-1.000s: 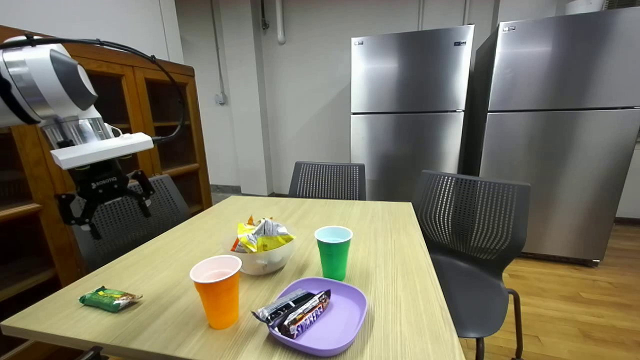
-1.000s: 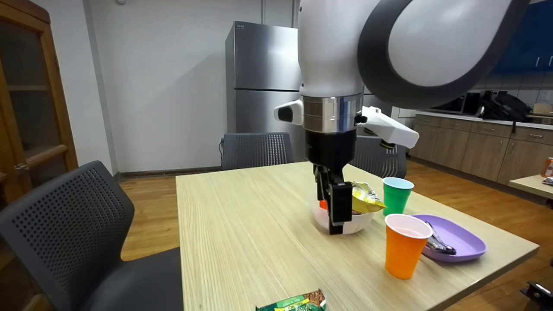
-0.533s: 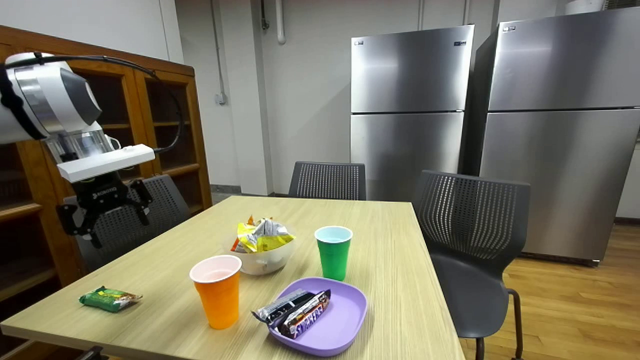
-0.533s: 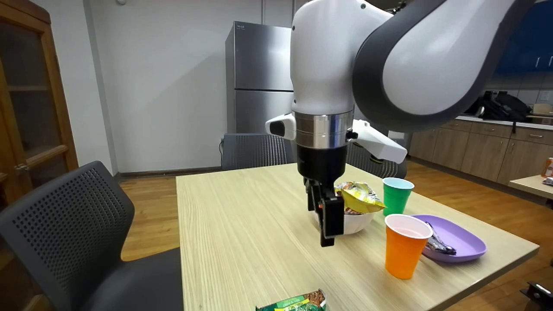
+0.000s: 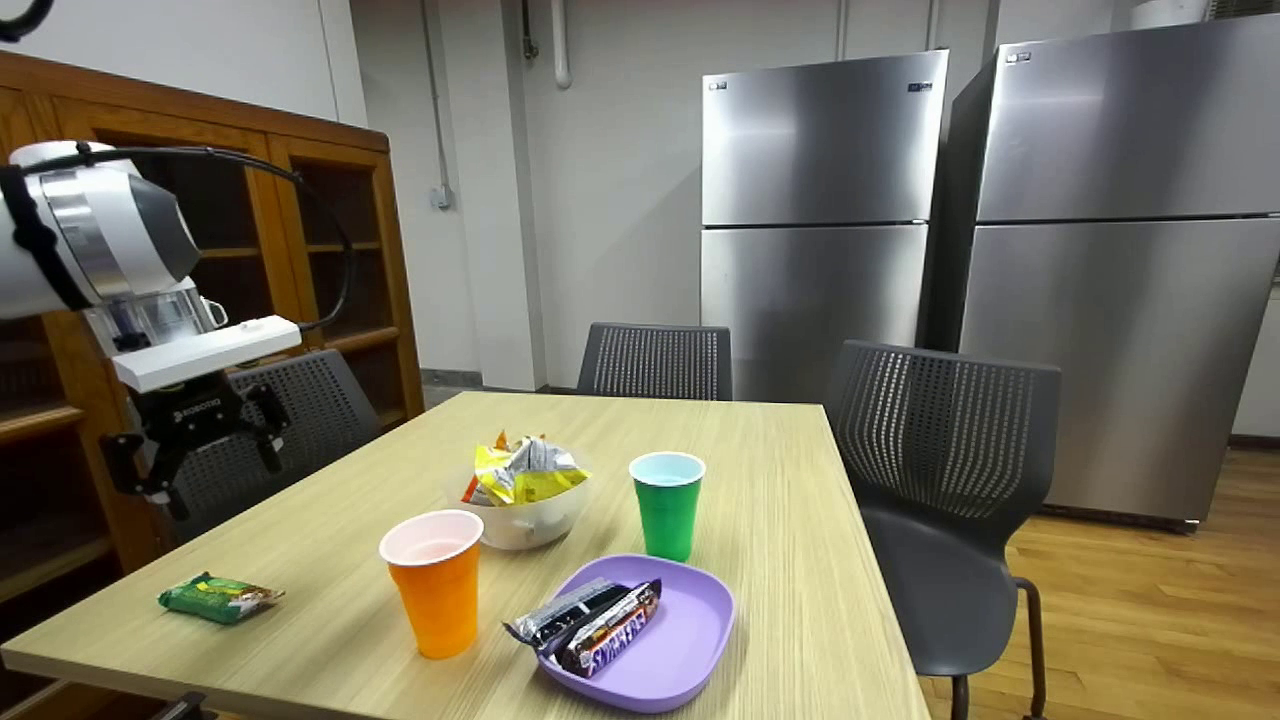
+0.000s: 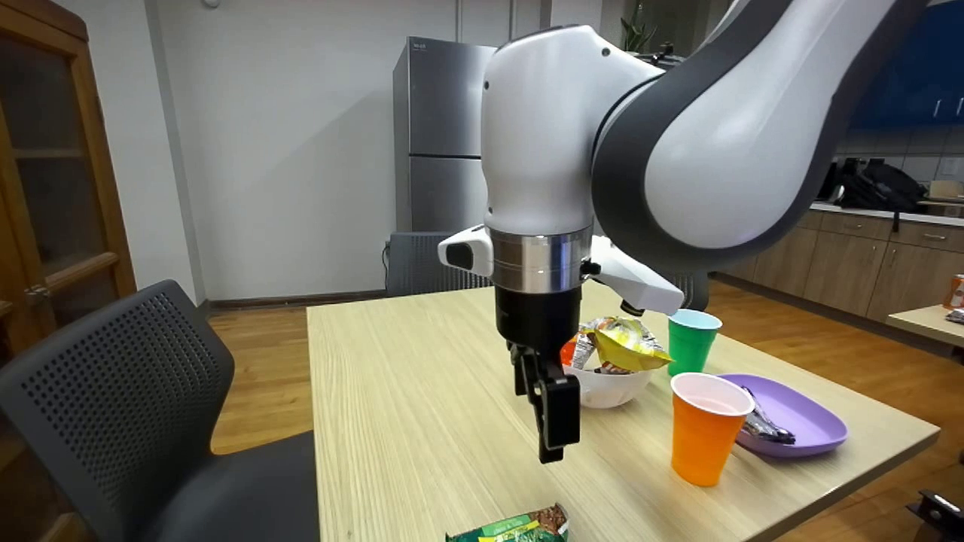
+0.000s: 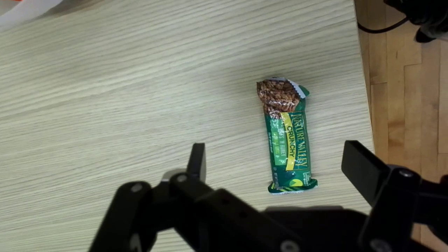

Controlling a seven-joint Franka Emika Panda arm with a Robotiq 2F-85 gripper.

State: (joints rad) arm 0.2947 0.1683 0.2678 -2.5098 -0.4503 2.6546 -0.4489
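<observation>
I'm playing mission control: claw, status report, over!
Claw open, holding nothing. Bar lying on table, untouched. Nothing covering it; orange cup stands apart.

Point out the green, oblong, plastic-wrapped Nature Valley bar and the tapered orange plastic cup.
Nature Valley bar [image 7: 288, 140]: wrist view, middle of its wrapper.
Orange cup [image 6: 706, 436]: in an exterior view, its outer wall.

The Nature Valley bar [image 7: 288, 140] near the edge of the table [image 6: 414, 391] is wrapped in glossy, crinkled plastic film. The table has a wood-like top, matt and finely grained; if it is real wood, I cannot tell. The gripper [image 7: 274, 159] looks matt and smooth. The orange cup [image 5: 436, 595] and the green cup [image 5: 668, 515] are of smooth, slightly shiny plastic, the purple plate [image 5: 688, 620] likewise. Both refrigerators [image 5: 815, 265] show softly shining metal.
</observation>
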